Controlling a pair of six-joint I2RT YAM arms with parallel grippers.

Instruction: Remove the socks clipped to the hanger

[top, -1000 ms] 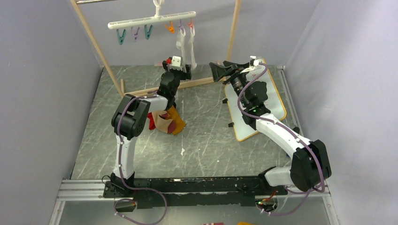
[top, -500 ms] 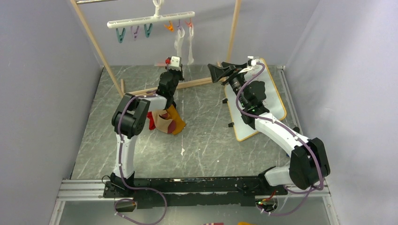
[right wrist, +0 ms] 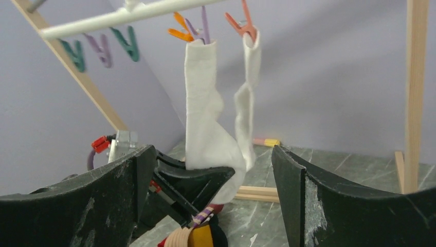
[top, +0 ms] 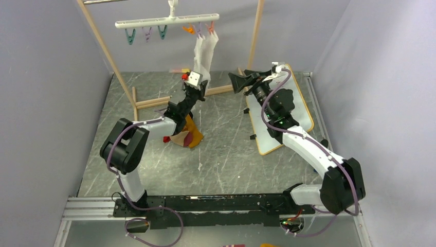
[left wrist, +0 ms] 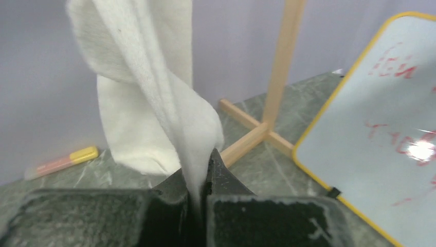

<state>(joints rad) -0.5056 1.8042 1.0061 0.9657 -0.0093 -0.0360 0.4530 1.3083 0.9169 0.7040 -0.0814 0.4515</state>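
The white hanger [top: 167,21] hangs from the wooden rack, with two long white socks [top: 204,51] clipped at its right end. My left gripper [top: 197,82] is shut on the toe of the left white sock [left wrist: 169,103], the cloth pinched between its jaws [left wrist: 198,188]. The sock [right wrist: 205,118] is held at the top by a purple clip [right wrist: 204,25]; the other white sock [right wrist: 248,98] hangs free from a red clip. My right gripper [top: 235,82] stands open just right of the socks, nothing between its fingers [right wrist: 213,154]. Several coloured socks [top: 182,135] lie heaped on the table.
The wooden rack's posts [top: 255,33] and base bar [top: 154,100] frame the hanger. A yellow-rimmed whiteboard [top: 298,110] lies under the right arm. A pink-and-yellow marker [left wrist: 64,160] lies by the back wall. Empty clips [top: 146,34] hang on the hanger's left half.
My left gripper shut on the white sock's toe and drew up and nearer, stretching the sock. The hanger swung slightly. The right arm barely moved.
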